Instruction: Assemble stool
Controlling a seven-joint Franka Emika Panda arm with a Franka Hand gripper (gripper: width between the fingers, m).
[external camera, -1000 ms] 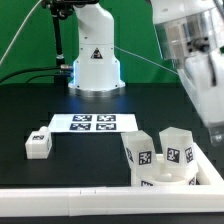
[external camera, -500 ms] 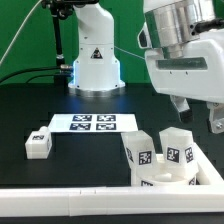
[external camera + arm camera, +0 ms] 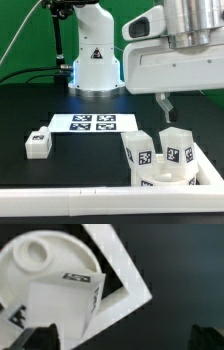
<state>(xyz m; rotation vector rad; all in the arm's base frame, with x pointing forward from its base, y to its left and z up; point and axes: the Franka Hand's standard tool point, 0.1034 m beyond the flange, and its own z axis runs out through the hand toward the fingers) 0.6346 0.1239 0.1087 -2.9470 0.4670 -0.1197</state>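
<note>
The stool's round white seat (image 3: 165, 178) lies at the front right of the exterior view, against the corner of the long white L-shaped bar (image 3: 70, 196). Two tagged block legs (image 3: 139, 151) (image 3: 178, 147) stand upright on the seat. A third leg (image 3: 38, 143) lies loose at the exterior view's left. My gripper (image 3: 128, 339) is open and empty, hovering beside the seat; one finger (image 3: 165, 104) shows over the right leg. The wrist view shows the seat (image 3: 35, 258) with its hole, one leg (image 3: 65, 300) and the bar (image 3: 122, 263).
The marker board (image 3: 95, 122) lies flat in the middle of the black table. The white robot base (image 3: 95, 60) stands behind it. The L-shaped bar runs along the front edge and up the right side.
The arm has swung toward the exterior view's left, turning the hand beside the seat. The gripper stays open and empty. The parts have not moved.
</note>
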